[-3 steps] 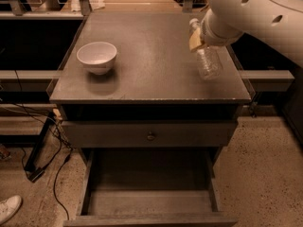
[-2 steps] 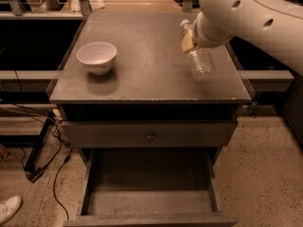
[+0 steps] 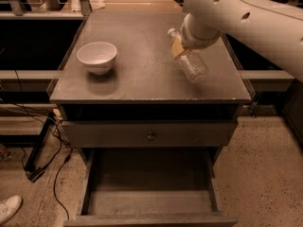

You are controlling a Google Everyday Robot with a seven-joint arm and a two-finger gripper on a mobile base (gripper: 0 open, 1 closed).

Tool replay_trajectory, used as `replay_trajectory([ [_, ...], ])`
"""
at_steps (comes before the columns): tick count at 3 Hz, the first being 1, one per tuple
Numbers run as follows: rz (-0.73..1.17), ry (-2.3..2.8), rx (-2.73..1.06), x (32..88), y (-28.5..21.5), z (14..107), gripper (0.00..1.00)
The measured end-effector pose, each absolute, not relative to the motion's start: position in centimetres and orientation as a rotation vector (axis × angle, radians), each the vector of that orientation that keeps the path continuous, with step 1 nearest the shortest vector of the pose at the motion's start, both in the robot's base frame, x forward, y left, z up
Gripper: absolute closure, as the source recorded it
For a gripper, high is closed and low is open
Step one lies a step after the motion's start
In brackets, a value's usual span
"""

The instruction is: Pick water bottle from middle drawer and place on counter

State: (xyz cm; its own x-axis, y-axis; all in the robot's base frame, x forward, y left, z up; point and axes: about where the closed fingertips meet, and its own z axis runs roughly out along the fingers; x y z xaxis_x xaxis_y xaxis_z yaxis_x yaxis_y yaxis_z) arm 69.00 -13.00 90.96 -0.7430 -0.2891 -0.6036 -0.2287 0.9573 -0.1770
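The water bottle [image 3: 192,66], clear and crinkled with a white cap, hangs tilted over the right part of the counter [image 3: 142,74], cap pointing up and to the left. My gripper [image 3: 181,47] is shut on the bottle's upper part, just under the cap, at the end of the white arm that reaches in from the upper right. A tan finger pad [image 3: 176,46] shows against the bottle's neck. I cannot tell whether the bottle's base touches the counter. Below, the middle drawer [image 3: 149,200] is pulled out wide, its flat floor bare.
A white bowl [image 3: 97,56] stands on the counter's left part. The drawer front with a round knob [image 3: 150,136] is shut above the open drawer. Black cables [image 3: 52,150] and a white shoe [image 3: 8,208] lie on the floor at left. Shelves flank the cabinet.
The arm has carried the bottle a little to the left over the counter. The bowl and the drawers have not moved.
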Motion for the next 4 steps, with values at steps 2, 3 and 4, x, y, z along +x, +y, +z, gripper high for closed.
replay_trajectory([
  [2, -0.228, 2.503, -0.522, 70.0, -11.9, 89.4, 1.00],
  [3, -0.304, 2.509, -0.599, 71.0, -11.3, 89.0, 1.00],
  [4, -0.377, 2.505, -0.665, 71.8, -10.7, 88.5, 1.00],
])
